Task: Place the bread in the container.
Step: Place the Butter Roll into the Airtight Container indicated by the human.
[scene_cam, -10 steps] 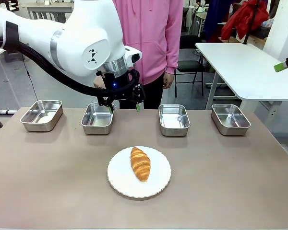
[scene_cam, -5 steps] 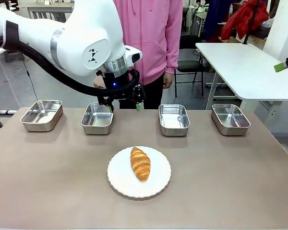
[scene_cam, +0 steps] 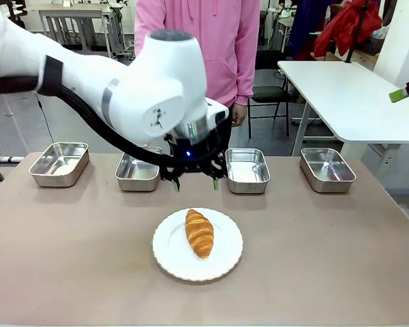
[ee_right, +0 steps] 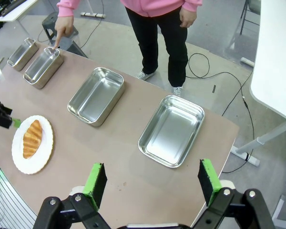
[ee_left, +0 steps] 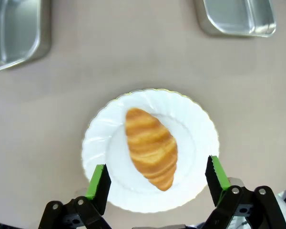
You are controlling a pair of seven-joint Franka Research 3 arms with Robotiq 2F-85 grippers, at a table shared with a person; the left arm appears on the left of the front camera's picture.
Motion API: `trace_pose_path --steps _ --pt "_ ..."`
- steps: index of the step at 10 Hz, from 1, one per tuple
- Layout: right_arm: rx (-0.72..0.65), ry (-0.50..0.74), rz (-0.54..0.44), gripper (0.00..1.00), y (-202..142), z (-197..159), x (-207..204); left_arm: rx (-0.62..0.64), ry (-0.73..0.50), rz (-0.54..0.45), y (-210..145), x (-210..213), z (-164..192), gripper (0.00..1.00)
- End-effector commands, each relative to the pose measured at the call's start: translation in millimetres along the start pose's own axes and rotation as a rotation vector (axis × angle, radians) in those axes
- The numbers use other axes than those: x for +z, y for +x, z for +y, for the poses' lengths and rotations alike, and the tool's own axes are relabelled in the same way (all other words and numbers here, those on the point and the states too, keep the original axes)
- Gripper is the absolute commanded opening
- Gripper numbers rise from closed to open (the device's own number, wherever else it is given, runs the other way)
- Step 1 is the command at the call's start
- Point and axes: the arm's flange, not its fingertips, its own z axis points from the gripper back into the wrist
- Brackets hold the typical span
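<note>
bright, even indoor light, soft shadows, wide-angle bending in wrist views.

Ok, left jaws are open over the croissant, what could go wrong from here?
1. The croissant lies diagonally between the left gripper's open jaws, so closing may twist or crush it.
2. The pans look alike; the person's finger points at the second pan from the left, and that hand sits where the drop goes.

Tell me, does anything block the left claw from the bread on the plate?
Nothing visible does. The open left claw hangs above the bread, which lies uncovered on the plate.
</note>
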Motion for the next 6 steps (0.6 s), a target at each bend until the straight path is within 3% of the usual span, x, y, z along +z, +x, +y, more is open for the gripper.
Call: trace_pose_path --steps 1,6 --pt "-0.003 0.014 -0.012 1.0 0 -1 0 0.052 0.025 -0.054 -9 -18 -9 1.0" --pt "-0.003 0.014 -0.012 1.0 0 -1 0 0.086 0.065 -0.015 -29 -58 -18 1.0"
